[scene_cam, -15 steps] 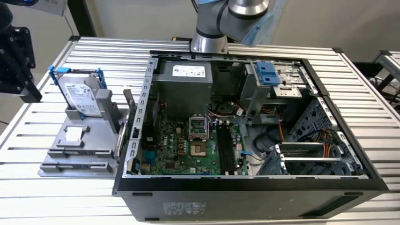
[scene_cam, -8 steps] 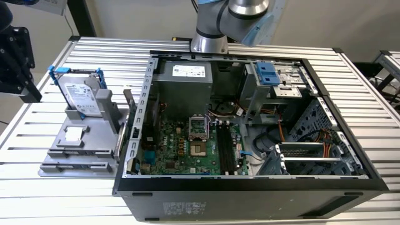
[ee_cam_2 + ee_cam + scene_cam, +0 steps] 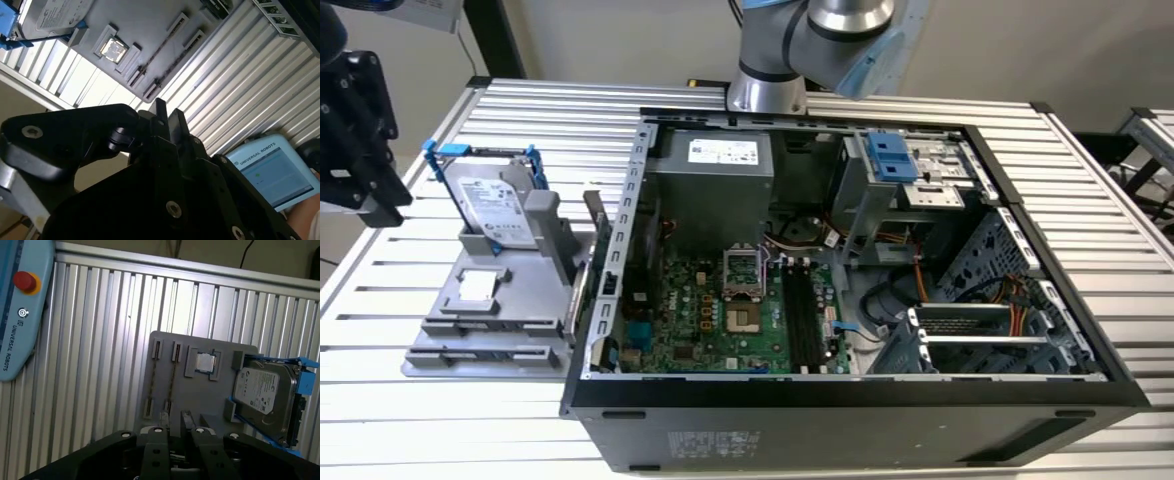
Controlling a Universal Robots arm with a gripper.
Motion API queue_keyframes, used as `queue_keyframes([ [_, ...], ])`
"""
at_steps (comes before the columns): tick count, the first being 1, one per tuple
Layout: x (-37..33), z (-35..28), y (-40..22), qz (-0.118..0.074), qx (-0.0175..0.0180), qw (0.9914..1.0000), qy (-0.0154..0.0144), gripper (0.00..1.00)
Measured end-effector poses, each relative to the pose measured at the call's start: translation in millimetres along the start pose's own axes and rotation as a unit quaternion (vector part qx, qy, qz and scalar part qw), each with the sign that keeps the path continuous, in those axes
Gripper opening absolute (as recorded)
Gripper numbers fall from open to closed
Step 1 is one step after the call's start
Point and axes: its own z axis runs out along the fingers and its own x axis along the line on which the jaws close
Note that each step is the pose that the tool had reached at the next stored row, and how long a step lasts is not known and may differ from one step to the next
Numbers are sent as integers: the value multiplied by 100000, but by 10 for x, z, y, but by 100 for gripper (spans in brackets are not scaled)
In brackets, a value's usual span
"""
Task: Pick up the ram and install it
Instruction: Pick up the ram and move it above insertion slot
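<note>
So the job at this point looks like the reach for the pick. The black two-fingered gripper point(image 3: 168, 114) hangs high over the slatted aluminium tabletop point(image 3: 1094, 200), off the exterior view's left end of the flat grey plastic parts tray point(image 3: 212, 400). It's well apart from the ram. The fingers point(image 3: 157, 440) stand a little apart with nothing between them.

The ram point(image 3: 172, 380) is a thin dark stick of circuit board. It stands on its long edge between small grey end holders on the tray, so in both wrist views you mostly get a skinny dotted line. There's a second faint line in the lane just beside it, maybe another stick, can't say for sure. The square silvery processor chip point(image 3: 205, 362) sits near it, and the silver-labelled hard drive in its blue bracket point(image 3: 262, 390) is at the tray's other end.

My take on doing this bit well:
- Turn the wrist so the fingers straddle the two flat faces.
- Come down square over the middle of the stick, clear of the end holders.
- Watch the neighbouring lane, since it looks like a tight squeeze for one finger.
- Grip gently, because a board that thin probably flexes or tilts if it's grabbed off-centre.

The open black computer case point(image 3: 854, 420) and its long black motherboard slots point(image 3: 803, 310) are across the tabletop, untouched.
</note>
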Motion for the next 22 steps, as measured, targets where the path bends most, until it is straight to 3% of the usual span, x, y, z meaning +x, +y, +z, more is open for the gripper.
queue_keyframes([
  [12,0,6,-1,10,3,100000,-2,100],
  [22,6,160,-4,1135,41,99994,-28,100],
])
